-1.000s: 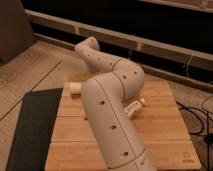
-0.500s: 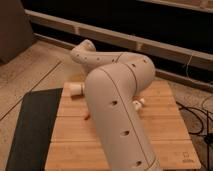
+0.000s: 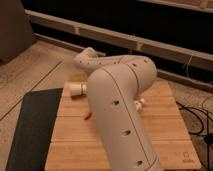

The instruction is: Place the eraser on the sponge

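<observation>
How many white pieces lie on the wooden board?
2: a stubby cylinder left of the arm, a white tube right of it. The arm may hide others, and hides the gripper.

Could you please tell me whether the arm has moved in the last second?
Yes: its elbow swung right, toward the wooden board's right edge. The gripper is hidden behind the arm, at the board's back.

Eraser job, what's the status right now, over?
Gripper at the far-left corner of the table, mostly hidden behind the arm. Eraser not in clear view. Arm blocks the middle; sponge not clearly visible.
</observation>
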`<move>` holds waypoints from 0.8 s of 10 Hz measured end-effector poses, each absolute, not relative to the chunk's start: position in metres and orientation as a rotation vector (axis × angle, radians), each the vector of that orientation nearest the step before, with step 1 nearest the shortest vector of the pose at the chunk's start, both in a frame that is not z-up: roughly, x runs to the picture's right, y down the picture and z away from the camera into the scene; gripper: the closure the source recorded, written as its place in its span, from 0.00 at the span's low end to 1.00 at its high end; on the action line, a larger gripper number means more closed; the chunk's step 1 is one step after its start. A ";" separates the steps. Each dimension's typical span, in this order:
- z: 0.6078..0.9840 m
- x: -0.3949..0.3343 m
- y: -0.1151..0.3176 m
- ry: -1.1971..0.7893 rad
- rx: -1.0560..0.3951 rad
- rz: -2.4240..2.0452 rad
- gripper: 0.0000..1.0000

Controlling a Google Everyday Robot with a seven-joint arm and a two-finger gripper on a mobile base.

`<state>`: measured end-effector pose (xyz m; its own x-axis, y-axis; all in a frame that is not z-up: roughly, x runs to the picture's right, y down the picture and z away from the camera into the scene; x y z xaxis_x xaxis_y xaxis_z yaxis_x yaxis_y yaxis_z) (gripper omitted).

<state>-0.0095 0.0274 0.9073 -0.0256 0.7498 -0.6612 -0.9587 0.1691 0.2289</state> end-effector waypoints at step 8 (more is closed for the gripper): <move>0.923 0.002 0.046 0.814 -0.391 1.380 0.79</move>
